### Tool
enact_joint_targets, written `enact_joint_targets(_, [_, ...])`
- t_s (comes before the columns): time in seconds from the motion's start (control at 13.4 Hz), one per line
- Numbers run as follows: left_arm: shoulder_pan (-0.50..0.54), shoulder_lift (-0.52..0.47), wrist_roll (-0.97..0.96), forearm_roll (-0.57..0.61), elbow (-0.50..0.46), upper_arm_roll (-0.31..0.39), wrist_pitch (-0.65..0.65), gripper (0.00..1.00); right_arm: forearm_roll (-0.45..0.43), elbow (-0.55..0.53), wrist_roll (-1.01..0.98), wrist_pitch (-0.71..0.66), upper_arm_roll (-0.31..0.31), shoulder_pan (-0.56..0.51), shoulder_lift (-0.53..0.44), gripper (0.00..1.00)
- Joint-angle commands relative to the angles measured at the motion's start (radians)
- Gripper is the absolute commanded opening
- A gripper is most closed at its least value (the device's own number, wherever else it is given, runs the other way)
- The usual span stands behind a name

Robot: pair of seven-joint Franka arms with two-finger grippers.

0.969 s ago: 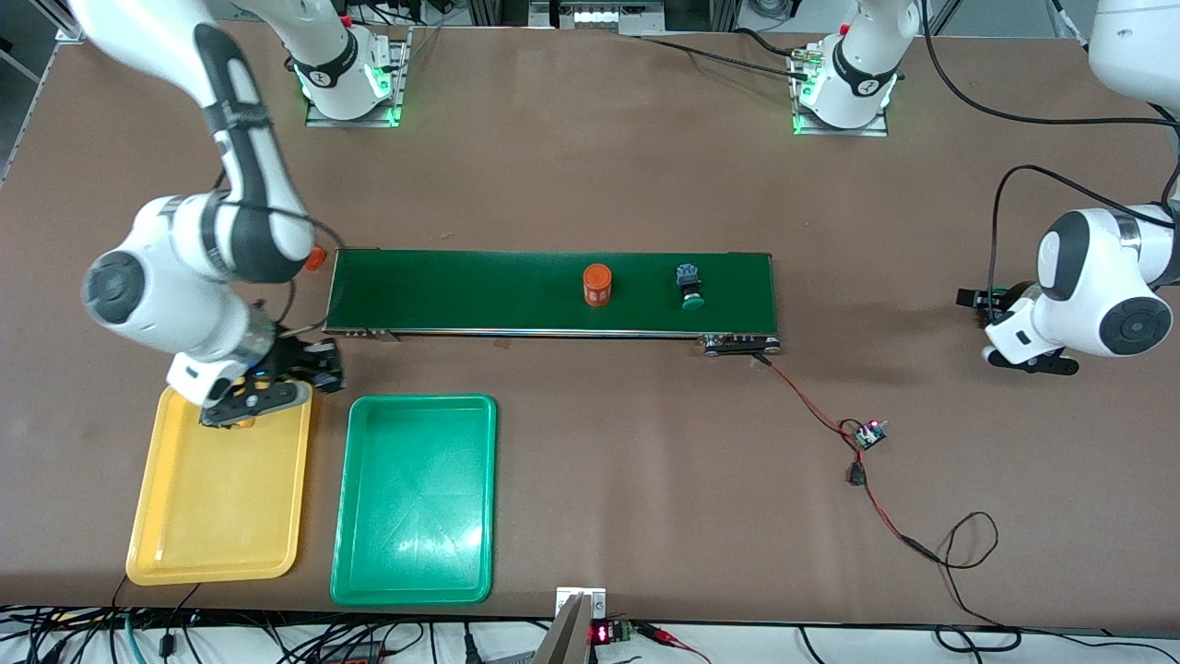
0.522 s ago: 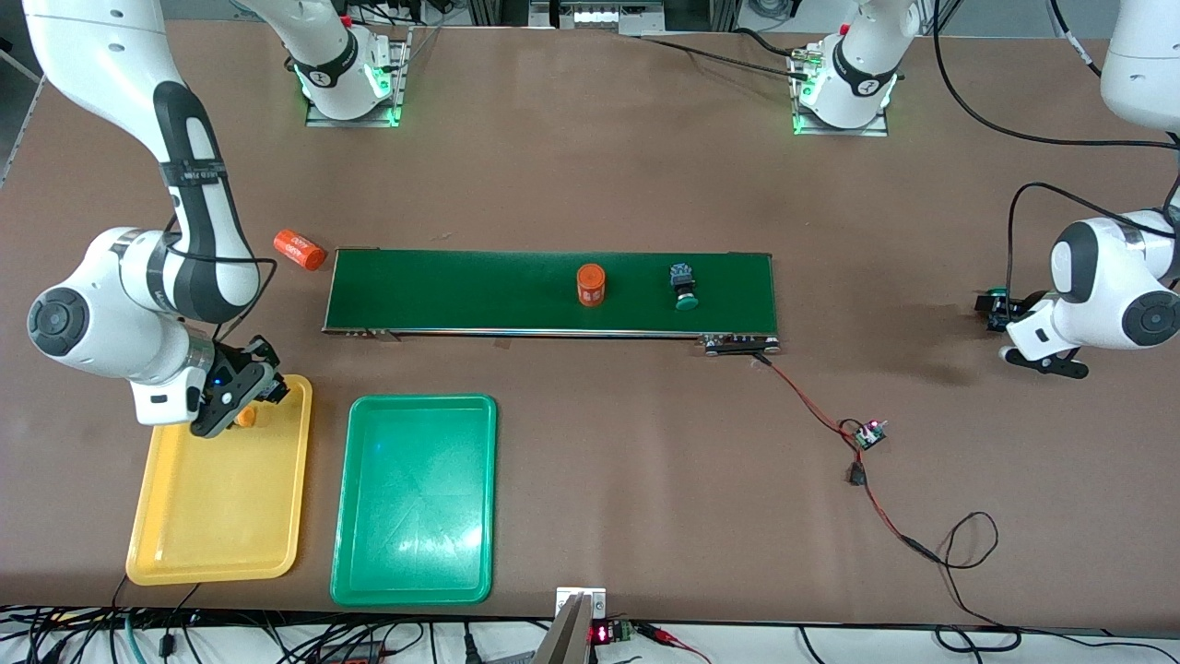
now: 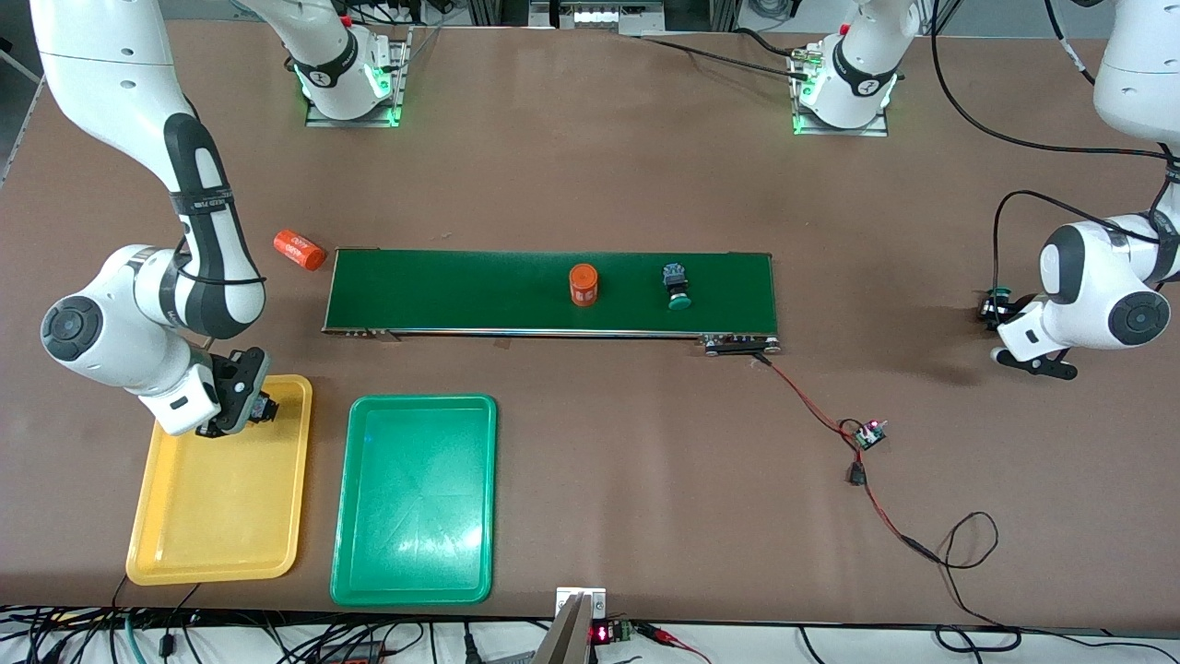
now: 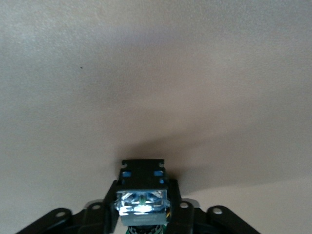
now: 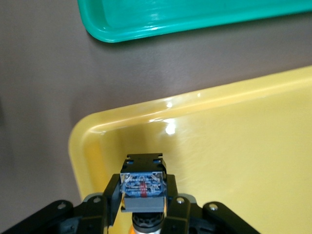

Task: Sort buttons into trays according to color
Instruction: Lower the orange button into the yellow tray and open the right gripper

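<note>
Buttons in three places. One on the belt [image 3: 551, 291], green cap [image 3: 678, 302] toward the front camera, dark body [image 3: 674, 275] away from it, lying beside an orange cylinder [image 3: 583, 284] standing upright nearer the right arm's end. Second cylinder [image 3: 300, 250] lying on the tabletop [image 3: 590, 166] just off the belt's end at the right arm's side.

Right tool [image 3: 247, 400] low over the yellow tray [image 3: 221, 544], at the tray's corner farthest from the front camera and nearest the green tray [image 3: 415, 553]. Clamped on a button [image 5: 144, 187], dark block uppermost between the fingers [image 5: 111, 195] in the right wrist view, cap hidden below. Yellow tray's rim [image 5: 97, 126] and a strip of green tray [image 5: 146, 24] seen past it.

Left tool [image 3: 997, 309] down near bare tabletop at the left arm's end, well apart from belt and trays. Clamped on another button [image 4: 142, 197], dark body with blue marks, a sliver of green beneath it in the left wrist view; green also glimpsed at the tool in the front view.

Both trays side by side near the front camera, toward the right arm's end, green one nearer the table's middle.
</note>
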Motion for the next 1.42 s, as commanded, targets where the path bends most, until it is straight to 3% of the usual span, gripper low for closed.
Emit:
enact_joint_targets(0.0, [-0.001, -0.021, 0.015, 0.018, 0.007, 0.003, -0.046, 0.2, -0.007, 0.037, -0.168, 0.092, 0.015, -0.01, 0.038, 0.04])
enact_joint_targets(0.22, [-0.007, -0.081, 0.002, 0.003, 0.05, -0.052, -0.168, 0.2, -0.007, 0.054, -0.262, 0.115, 0.015, -0.016, 0.072, 0.04])
enact_joint_targets(0.6, [-0.011, -0.101, -0.062, -0.155, 0.25, -0.167, -0.497, 0.2, -0.006, 0.112, -0.308, 0.124, 0.015, -0.018, 0.135, 0.08])
enact_joint_targets(0.67, [-0.011, -0.102, -0.128, -0.157, 0.276, -0.207, -0.547, 0.2, 0.006, 0.112, -0.299, 0.124, 0.015, -0.015, 0.135, 0.49])
enact_joint_targets(0.75, [-0.011, -0.104, -0.197, -0.157, 0.296, -0.252, -0.592, 0.2, 0.037, 0.112, -0.281, 0.121, 0.017, -0.01, 0.127, 0.99])
enact_joint_targets(0.97, [-0.011, -0.11, -0.372, -0.184, 0.307, -0.374, -0.634, 0.2, 0.108, 0.107, -0.238, 0.062, 0.015, -0.009, 0.101, 1.0])
enact_joint_targets(1.34, [-0.037, -0.098, -0.457, -0.434, 0.302, -0.43, -0.599, 0.2, 0.108, 0.103, -0.052, -0.142, 0.014, -0.01, -0.003, 1.0])
